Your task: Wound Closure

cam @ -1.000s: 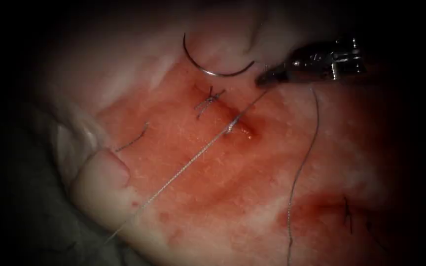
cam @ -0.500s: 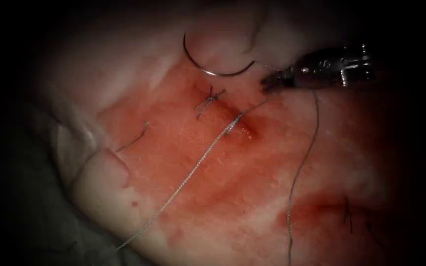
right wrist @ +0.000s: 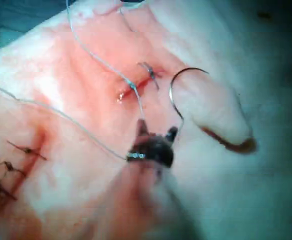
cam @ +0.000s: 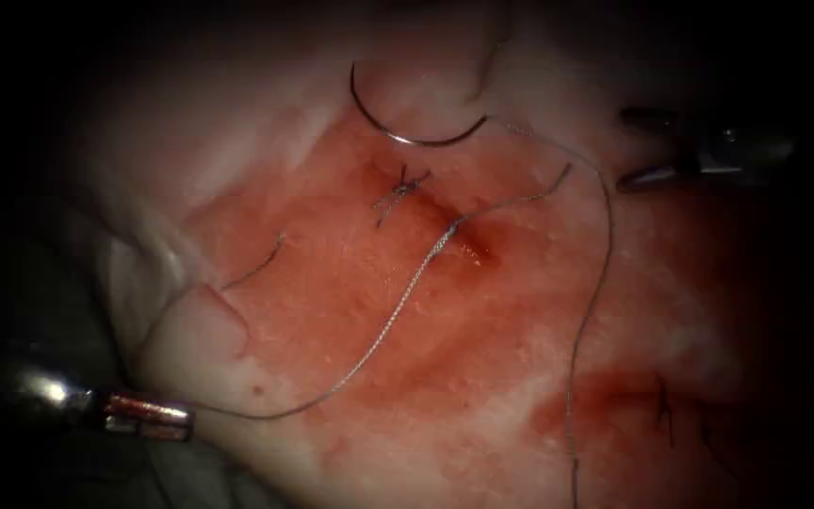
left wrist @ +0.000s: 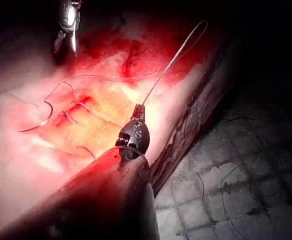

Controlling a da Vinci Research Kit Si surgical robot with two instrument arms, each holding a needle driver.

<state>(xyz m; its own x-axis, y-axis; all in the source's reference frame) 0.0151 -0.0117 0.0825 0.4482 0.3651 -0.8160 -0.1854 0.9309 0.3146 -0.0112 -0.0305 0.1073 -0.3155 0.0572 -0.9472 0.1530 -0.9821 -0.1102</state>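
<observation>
The needle (cam: pixel 414 132) lay free on the tissue (cam: pixel 482 339) beside my open, empty right tool (cam: pixel 635 149), nearer it than my left tool (cam: pixel 176 417), which gripped the thread (cam: pixel 398 306).

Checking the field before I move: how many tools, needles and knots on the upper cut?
Tools: 2, left tool shut on the thread, right tool open, empty.
Needles: 1, the needle lying unheld on the tissue above the cut.
Knots: 2, trimmed knot, threaded knot.
Total: 5.
</observation>
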